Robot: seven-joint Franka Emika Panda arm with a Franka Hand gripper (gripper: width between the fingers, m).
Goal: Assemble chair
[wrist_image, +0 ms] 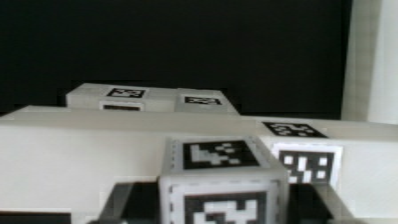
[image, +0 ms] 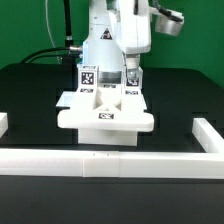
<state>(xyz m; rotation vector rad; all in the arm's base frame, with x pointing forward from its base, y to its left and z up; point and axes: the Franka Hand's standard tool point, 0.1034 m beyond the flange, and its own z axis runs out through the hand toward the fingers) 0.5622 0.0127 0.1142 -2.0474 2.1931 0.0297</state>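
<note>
A white chair seat (image: 104,118) with marker tags lies in the middle of the black table, with white upright pieces (image: 88,77) standing on its far side. My gripper (image: 131,78) hangs over the seat's far right part. In the wrist view my gripper (wrist_image: 222,207) is shut on a white square tagged post (wrist_image: 222,165); a dark finger (wrist_image: 135,205) shows on each side of it. Beyond the post lies the seat's flat white surface (wrist_image: 107,135), with more tagged white pieces (wrist_image: 157,97) behind it.
A low white wall (image: 110,162) runs along the table's front, with short side walls at the exterior view's left (image: 3,123) and right (image: 208,132). Black cables (image: 45,52) lie at the back, by the arm's base.
</note>
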